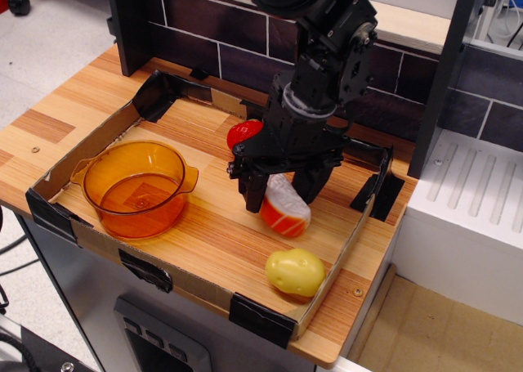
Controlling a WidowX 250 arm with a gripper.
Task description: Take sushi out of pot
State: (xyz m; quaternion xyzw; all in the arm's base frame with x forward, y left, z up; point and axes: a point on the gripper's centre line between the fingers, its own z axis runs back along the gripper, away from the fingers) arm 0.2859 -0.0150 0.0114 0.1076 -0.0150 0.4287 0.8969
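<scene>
The gripper (280, 194) is letting go of the sushi (285, 208) between its dark fingers at the centre of the frame, low over the wooden board (221, 225) and well apart from the empty orange pot (137, 188) at the left. The piece sits tilted between the open fingers, so on release it may roll toward the yellow potato (294, 272) just below, or tip against the low cardboard wall (339, 262) on the right. A red strawberry (243, 133) lies behind the arm. Dark tiles back the counter at the top; a white ribbed rack (474, 192) stands at the right.
</scene>
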